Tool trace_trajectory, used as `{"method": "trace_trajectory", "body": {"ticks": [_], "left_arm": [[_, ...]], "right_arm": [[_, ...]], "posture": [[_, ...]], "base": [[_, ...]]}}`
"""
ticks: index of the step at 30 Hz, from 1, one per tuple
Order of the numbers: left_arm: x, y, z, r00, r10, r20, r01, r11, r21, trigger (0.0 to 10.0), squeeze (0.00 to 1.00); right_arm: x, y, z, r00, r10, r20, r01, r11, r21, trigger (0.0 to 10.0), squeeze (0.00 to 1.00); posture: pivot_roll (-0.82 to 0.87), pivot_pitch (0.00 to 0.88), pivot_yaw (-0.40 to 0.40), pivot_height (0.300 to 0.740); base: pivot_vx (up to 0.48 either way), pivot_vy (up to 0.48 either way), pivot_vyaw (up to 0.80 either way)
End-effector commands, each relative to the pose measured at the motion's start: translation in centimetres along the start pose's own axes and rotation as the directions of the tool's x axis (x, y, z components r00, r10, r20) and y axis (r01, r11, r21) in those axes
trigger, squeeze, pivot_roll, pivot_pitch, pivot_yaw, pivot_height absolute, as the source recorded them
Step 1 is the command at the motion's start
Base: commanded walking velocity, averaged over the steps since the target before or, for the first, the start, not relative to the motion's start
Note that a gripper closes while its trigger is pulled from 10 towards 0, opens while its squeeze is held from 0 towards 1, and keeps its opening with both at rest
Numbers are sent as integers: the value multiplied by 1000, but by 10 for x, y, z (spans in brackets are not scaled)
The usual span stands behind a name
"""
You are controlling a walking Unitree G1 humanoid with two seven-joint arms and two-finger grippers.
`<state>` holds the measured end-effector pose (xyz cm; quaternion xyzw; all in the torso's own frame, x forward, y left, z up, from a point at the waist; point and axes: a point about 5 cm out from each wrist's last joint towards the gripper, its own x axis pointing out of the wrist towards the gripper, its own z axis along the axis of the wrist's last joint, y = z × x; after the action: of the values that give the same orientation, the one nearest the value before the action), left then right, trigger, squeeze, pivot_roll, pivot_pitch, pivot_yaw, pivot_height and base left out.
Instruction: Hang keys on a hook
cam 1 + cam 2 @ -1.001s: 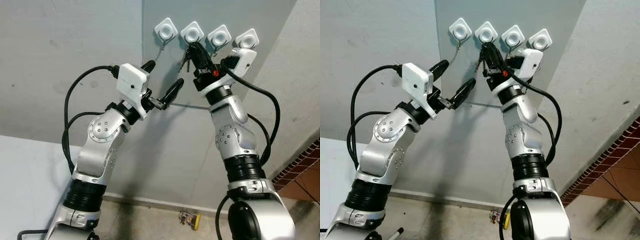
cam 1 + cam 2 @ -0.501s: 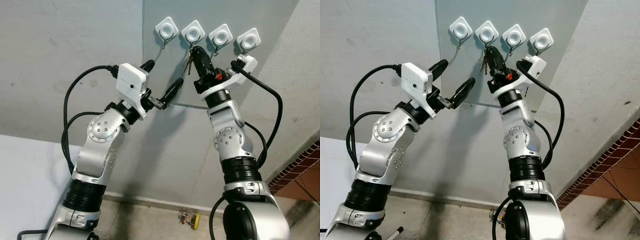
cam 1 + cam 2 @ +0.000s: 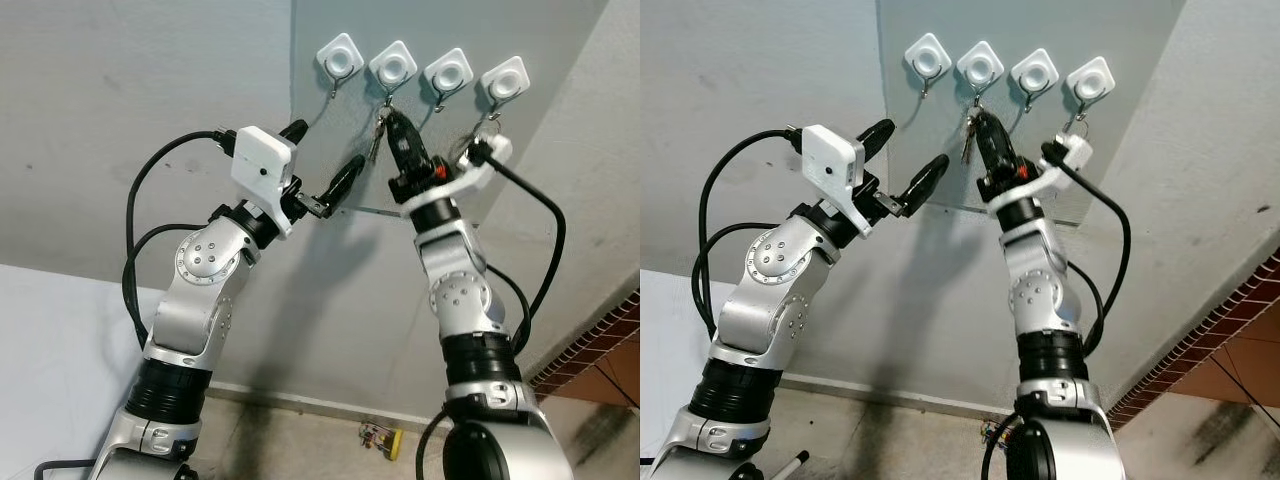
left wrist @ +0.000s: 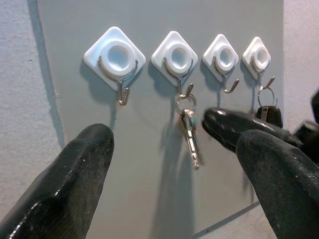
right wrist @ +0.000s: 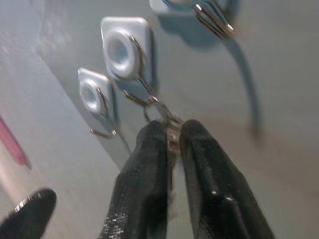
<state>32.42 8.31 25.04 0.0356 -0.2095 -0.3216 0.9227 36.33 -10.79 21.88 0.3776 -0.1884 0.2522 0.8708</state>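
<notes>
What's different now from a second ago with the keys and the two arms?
The right gripper has drawn down and back from the second hook; the keys now hang from it by their ring, and the fingers have let go of them. The left gripper stayed open, raised beside it, and the other hooks are unchanged.

The silver keys (image 4: 191, 135) dangle by their ring from the second white hook (image 4: 175, 56) (four in a row).

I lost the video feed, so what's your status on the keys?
Right gripper has let go of keys, ring on second hook from the left. Left gripper open, beside them. Another key ring on the far-right hook; nothing blocking.
</notes>
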Motion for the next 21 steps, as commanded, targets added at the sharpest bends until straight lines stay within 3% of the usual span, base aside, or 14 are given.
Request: {"method": "trace_trajectory", "body": {"ticks": [1,4,5,8,15,21], "left_arm": [[-1,-2,3,1000,-2,8,2,1000,15,10000,0],[-2,0,1,1000,18,6,-18,999,29,10000,0],[-2,1,-1,999,40,2,-40,998,44,10000,0],[-3,1,-5,998,59,-2,-59,997,56,10000,0],[-12,-3,-29,993,102,-63,-100,994,33,10000,0],[-38,-20,-77,976,88,-198,-82,996,39,10000,0]], "right_arm": [[0,5,7,999,33,31,-31,997,-77,10000,1000],[-6,6,4,999,49,-4,-49,964,-261,10000,1000],[-12,7,0,996,76,-44,-87,920,-382,10000,1000],[-20,3,-3,996,57,-64,-80,885,-458,10000,1000],[-47,-8,-19,988,22,-153,-103,829,-549,10000,1000],[-79,-18,-36,981,-56,-186,-56,835,-548,10000,1000]], "posture": [[-46,31,-58,740],[-48,27,-57,740],[-48,24,-58,740],[-48,24,-58,740],[-53,7,-54,740],[-61,0,-45,740]], "base": [[0,0,0],[0,0,0],[0,0,0],[0,0,0],[0,0,0],[0,0,0]]}}
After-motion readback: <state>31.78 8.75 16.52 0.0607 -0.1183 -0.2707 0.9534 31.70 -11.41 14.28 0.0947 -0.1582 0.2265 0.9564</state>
